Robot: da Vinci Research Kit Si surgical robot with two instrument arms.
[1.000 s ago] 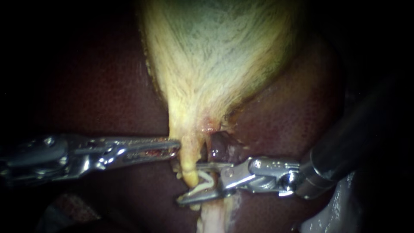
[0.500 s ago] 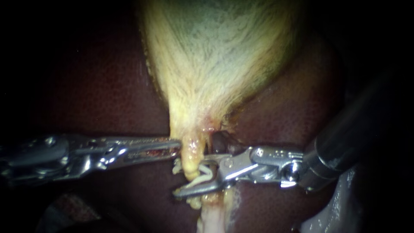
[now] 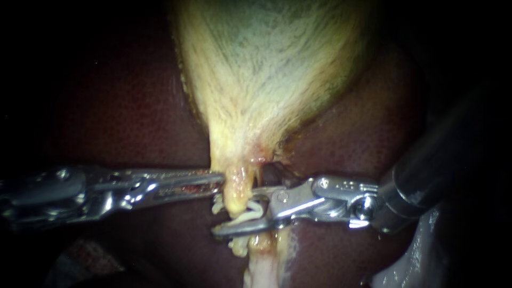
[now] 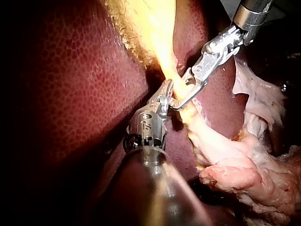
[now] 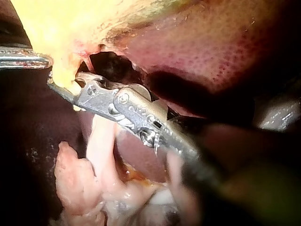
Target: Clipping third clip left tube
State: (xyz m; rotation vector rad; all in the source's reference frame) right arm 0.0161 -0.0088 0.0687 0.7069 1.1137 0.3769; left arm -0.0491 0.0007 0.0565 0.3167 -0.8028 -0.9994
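The pale yellow gallbladder (image 3: 266,69) narrows to a tube (image 3: 238,194) that runs down over the dark liver (image 3: 122,106). My left instrument (image 3: 217,181) comes in level from the left, jaws shut on the edge of the gallbladder's neck (image 4: 165,92). My right instrument (image 3: 240,210) straddles the tube just below. Its jaws are open, one on each side, with a white clip (image 3: 252,212) between them. In the right wrist view, the right instrument (image 5: 63,87) meets the tube under the left instrument's tip (image 5: 28,60).
Small white bits (image 3: 238,245) cling to the tube around the right instrument's jaws. Pale fatty tissue (image 4: 244,174) bunches at the tube's lower end. A dark hollow (image 5: 110,63) opens in the liver behind the tube. The liver (image 4: 80,70) surrounds both instruments.
My right instrument has slid left and up along the tube, closer to the left instrument's tip, jaws still apart. The left instrument has held still.
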